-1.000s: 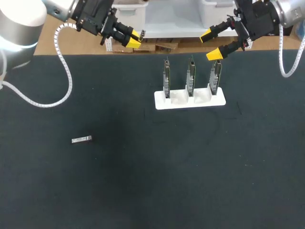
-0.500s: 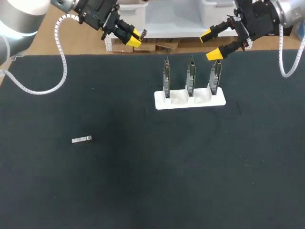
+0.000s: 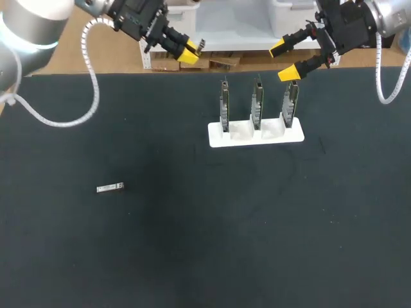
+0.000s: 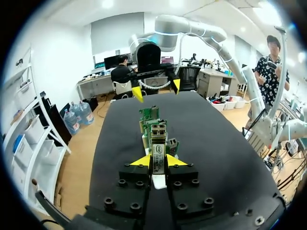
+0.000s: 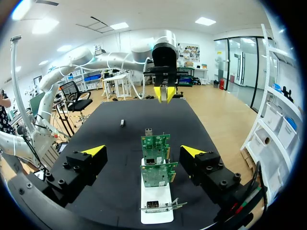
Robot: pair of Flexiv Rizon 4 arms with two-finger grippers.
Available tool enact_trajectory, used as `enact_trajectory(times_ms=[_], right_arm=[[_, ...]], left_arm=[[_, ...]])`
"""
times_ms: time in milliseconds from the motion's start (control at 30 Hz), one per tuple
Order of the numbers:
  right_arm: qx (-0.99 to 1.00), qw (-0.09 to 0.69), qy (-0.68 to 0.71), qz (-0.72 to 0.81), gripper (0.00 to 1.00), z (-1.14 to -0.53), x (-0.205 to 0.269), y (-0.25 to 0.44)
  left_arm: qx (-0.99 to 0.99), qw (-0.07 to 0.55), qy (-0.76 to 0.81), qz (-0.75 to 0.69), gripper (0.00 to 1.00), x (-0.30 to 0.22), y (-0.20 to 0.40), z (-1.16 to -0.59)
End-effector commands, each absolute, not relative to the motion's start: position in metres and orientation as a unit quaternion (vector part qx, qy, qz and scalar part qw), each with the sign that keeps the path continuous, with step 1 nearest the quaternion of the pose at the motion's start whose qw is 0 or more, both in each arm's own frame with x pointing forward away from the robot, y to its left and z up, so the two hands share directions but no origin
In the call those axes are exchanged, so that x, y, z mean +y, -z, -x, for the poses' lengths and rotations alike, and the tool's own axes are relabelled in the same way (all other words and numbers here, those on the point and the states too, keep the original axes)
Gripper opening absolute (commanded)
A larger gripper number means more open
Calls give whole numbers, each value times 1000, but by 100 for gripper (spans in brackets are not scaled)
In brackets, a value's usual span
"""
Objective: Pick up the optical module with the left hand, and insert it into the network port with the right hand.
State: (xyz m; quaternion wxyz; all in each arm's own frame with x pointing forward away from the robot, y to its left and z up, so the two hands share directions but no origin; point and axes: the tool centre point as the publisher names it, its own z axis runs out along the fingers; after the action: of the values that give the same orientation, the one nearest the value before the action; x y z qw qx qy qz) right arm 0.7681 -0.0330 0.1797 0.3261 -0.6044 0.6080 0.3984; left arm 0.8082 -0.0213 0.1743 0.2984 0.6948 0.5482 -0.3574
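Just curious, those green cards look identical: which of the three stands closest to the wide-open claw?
The right-end card in the white rack, beside the right claw; the other two stand farther left.

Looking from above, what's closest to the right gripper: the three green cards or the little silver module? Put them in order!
1. Right card, stand's end nearest the right gripper.
2. Middle card, stand's centre.
3. Left card, stand's far end.
4. Optical module, far left on the table.

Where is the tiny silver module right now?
In the head view the optical module lies alone on the left side of the table, far from the white card stand.
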Motion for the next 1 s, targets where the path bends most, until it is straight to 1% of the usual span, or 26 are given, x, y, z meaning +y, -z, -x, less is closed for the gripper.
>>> enact_trajectory(times_ms=[33,333,533,767,900,1000], right_arm=[[609,327,-397,604,100,-766,-33,-180],[609,327,-397,604,100,-766,-33,-180],[609,327,-397,604,100,-766,-33,-180],[609,327,-397,604,100,-766,-33,-180],[609,327,-397,604,100,-766,-33,-180],[609,327,-397,604,100,-766,-33,-180]], left_arm=[[553,326,356,-679,0,-30,-159,-787],[566,379,346,-645,0,-39,-153,-758],[604,401,314,-613,0,-46,-149,-744],[682,387,205,-585,0,-56,-151,-749],[666,412,209,-585,0,-52,-157,-751],[644,445,223,-581,0,-43,-162,-748]])
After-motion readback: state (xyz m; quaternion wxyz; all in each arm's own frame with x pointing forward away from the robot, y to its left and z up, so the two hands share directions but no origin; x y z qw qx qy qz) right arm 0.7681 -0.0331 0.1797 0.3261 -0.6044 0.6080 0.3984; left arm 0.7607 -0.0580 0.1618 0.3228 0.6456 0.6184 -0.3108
